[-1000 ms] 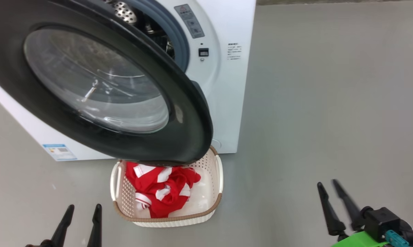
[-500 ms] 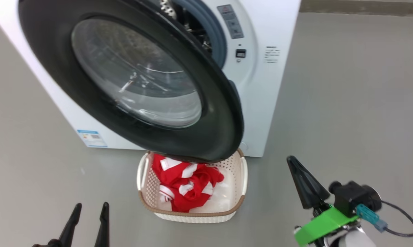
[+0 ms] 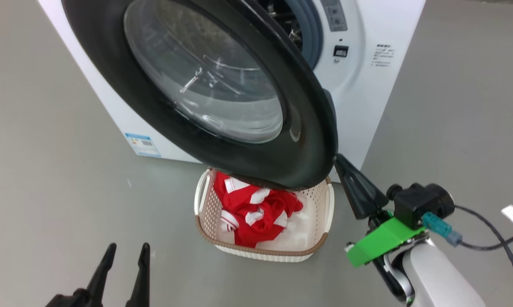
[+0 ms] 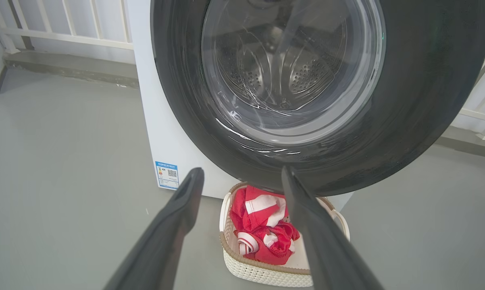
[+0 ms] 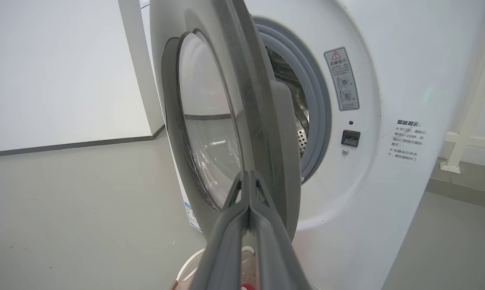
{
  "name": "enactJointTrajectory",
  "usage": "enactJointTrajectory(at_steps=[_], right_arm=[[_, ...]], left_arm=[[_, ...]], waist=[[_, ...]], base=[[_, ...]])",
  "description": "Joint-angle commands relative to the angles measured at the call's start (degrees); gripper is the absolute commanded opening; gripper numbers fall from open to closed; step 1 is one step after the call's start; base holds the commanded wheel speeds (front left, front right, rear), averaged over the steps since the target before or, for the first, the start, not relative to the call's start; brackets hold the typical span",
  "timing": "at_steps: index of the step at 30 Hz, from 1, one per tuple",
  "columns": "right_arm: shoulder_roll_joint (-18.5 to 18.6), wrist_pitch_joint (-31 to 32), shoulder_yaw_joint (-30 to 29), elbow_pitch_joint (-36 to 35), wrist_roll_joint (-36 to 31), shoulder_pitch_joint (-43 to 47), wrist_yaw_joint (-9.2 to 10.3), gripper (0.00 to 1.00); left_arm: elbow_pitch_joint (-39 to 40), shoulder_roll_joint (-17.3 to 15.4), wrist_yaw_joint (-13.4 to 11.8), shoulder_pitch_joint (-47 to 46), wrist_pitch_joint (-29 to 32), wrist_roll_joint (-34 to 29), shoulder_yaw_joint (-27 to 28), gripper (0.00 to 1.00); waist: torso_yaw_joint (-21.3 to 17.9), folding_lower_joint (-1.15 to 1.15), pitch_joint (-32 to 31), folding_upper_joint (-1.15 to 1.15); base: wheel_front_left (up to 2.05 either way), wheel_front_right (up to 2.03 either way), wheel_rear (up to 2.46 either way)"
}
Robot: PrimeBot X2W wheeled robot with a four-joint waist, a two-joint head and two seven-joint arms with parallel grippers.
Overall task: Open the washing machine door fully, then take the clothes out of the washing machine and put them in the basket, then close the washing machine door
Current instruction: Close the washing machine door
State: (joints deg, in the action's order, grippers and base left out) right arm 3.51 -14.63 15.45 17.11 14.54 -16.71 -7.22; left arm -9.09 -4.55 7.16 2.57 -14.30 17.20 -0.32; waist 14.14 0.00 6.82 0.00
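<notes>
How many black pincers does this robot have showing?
2. The left pincer sits open at the lower left, above the floor. The right pincer, shut, has its tip at the washing machine door's lower right rim, next to the basket.

"温馨提示" heading on washing machine (image 5: 407, 60), warning-triangle sticker (image 5: 341, 78)

Red clothes (image 3: 256, 209) in basket (image 3: 262, 251); door (image 3: 307, 140) open.
</notes>
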Motion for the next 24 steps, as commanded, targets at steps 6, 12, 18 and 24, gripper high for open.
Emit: enactJointTrajectory(at_steps=[6,12,18,24], right_arm=[[-0.42,-0.37,-0.01,0.18,0.46,-5.46,-0.26,0.0],[-0.5,-0.37,-1.23,1.22,0.08,-8.6,-0.26,0.0],[-0.47,-0.37,-2.8,2.01,-0.58,-11.97,-0.26,0.0],[-0.06,-0.37,-4.35,2.92,-1.4,-15.64,-0.26,0.0]], left_arm=[[1.16,0.08,0.33,-4.08,-0.7,0.61,1.05,1.0],[1.06,0.32,0.33,-6.3,-0.7,1.17,0.3,1.0],[1.3,0.48,0.33,-8.39,-0.7,1.71,-0.56,1.0],[1.5,0.68,0.33,-10.5,-0.7,2.34,-1.83,1.0]], waist=[[1.92,0.0,3.62,0.0],[2.7,0.0,6.29,0.0],[3.46,0.0,9.04,0.0],[4.52,0.0,11.72,0.0]], base=[[0.0,0.0,0.0],[0.0,0.0,0.0],[0.0,0.0,0.0],[0.0,0.0,0.0]])
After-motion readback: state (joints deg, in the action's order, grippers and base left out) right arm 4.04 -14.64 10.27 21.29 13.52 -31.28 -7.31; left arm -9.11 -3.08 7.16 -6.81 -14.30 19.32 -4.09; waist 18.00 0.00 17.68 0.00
